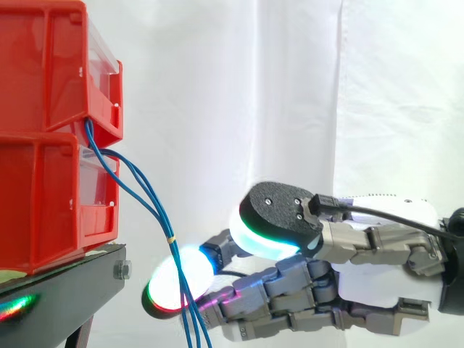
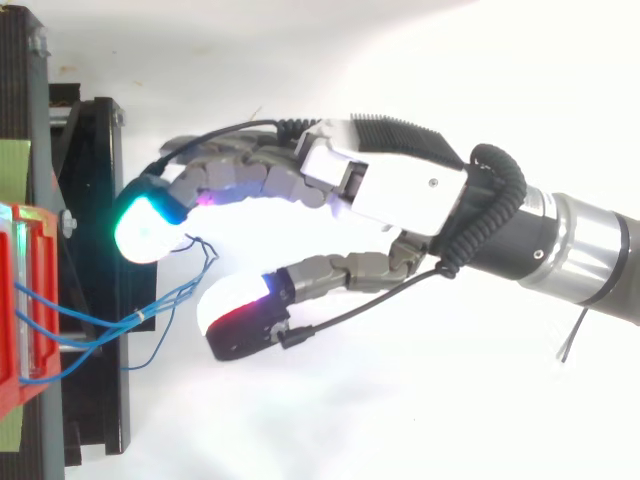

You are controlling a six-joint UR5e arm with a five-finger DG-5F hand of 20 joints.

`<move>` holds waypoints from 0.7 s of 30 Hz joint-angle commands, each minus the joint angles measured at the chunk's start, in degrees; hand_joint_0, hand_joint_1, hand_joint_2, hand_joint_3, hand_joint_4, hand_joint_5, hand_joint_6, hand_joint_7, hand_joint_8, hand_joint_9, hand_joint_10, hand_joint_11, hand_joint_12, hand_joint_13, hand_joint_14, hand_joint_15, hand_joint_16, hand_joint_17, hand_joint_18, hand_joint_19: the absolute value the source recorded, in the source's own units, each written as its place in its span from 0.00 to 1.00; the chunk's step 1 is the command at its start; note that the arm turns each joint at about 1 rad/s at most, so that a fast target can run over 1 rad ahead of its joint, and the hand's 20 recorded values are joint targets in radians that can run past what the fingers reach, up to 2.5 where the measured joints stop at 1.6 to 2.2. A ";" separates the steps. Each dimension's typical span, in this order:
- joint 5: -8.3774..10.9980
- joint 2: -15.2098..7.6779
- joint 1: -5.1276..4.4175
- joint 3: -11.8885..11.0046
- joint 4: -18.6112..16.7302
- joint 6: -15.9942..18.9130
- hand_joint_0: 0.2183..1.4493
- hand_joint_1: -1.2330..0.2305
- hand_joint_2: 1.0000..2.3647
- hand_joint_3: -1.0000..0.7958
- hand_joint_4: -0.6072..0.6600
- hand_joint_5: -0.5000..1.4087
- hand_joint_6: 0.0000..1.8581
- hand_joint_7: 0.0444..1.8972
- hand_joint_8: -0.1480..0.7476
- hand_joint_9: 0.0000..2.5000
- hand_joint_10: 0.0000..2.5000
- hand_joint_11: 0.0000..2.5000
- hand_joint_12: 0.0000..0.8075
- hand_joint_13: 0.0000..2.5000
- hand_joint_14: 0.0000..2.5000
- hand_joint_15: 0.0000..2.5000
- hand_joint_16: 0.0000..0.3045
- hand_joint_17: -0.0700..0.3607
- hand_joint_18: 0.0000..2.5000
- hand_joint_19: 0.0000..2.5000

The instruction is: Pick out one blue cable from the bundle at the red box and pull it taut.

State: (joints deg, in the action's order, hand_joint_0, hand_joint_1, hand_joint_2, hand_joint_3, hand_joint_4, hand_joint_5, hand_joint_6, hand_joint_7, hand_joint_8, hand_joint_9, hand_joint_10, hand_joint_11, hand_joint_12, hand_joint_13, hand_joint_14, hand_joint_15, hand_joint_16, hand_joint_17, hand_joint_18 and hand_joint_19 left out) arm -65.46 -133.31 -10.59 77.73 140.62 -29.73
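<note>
The hand (image 2: 400, 190) is closest to us and reaches in from the right toward the red bins (image 1: 43, 196) on the left. Its fingers are a little bent and spread apart. There is a wide gap between the thumb (image 2: 240, 310) and the long finger pad (image 2: 148, 225). It holds nothing. I think the gap is wide so a cable can slip in before the pinch. The blue cables (image 1: 145, 192) come out from between the top bin and the bottom bin. They hang down past the edge of the black stand (image 1: 65, 290) and run off the bottom of the side view. A small pale tie (image 1: 172, 238) wraps them part way down, and that is why they hang as one bunch. From above, the bunch points into the gap between the thumb and the finger pad, and a thin loop curls just beside the green glow. From the side, the cables cross in front of a white glowing pad low down. I cannot tell if they touch it. The bins sit stacked on the stand and hold the cables' top ends, so a pull to the right should make a cable go tight. I think the job is at the picking step, as no cable is split from the rest yet. The tie may make that hard.
</note>
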 commanded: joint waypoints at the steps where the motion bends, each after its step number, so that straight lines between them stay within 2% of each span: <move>1: -0.98 -0.19 0.13 -1.44 0.53 -0.16 0.25 0.46 0.00 0.32 0.65 0.17 0.27 0.40 0.45 0.23 0.00 0.04 0.40 0.10 0.00 0.05 0.14 0.39 0.06 0.12; 3: -1.86 -0.19 0.13 -1.44 0.09 -0.42 0.25 0.46 0.00 0.32 0.65 0.17 0.27 0.40 0.45 0.23 0.00 0.05 0.40 0.10 0.00 0.05 0.14 0.39 0.06 0.13; 9: -2.39 -0.37 0.13 -1.44 -0.17 -0.42 0.25 0.46 0.00 0.32 0.65 0.17 0.27 0.41 0.45 0.23 0.00 0.05 0.41 0.10 0.00 0.05 0.14 0.39 0.06 0.13; 11: -3.09 -1.60 0.13 -1.44 -0.70 -0.24 0.25 0.46 0.00 0.32 0.65 0.17 0.27 0.41 0.45 0.23 0.00 0.05 0.41 0.10 0.00 0.05 0.14 0.39 0.06 0.13; 12: -3.97 -1.95 0.22 -1.44 -1.75 0.02 0.25 0.46 0.00 0.32 0.65 0.17 0.27 0.41 0.45 0.23 0.00 0.05 0.41 0.10 0.00 0.05 0.15 0.39 0.06 0.13; 15: -4.76 -2.12 0.13 -1.44 -3.42 -0.16 0.25 0.45 0.00 0.32 0.65 0.17 0.27 0.41 0.45 0.23 0.00 0.05 0.41 0.11 0.00 0.05 0.15 0.39 0.06 0.13; 21: -5.11 -2.48 0.05 -1.62 -3.69 -0.33 0.25 0.45 0.00 0.32 0.65 0.18 0.27 0.42 0.45 0.24 0.00 0.05 0.41 0.11 0.00 0.05 0.14 0.39 0.07 0.13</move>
State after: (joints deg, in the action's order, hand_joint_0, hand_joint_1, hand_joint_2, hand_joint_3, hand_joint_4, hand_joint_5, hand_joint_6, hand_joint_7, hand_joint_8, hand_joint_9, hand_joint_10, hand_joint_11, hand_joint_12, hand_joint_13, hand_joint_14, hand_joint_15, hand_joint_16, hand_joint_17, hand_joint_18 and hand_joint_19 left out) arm -70.33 -135.47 -10.45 76.17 137.27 -29.92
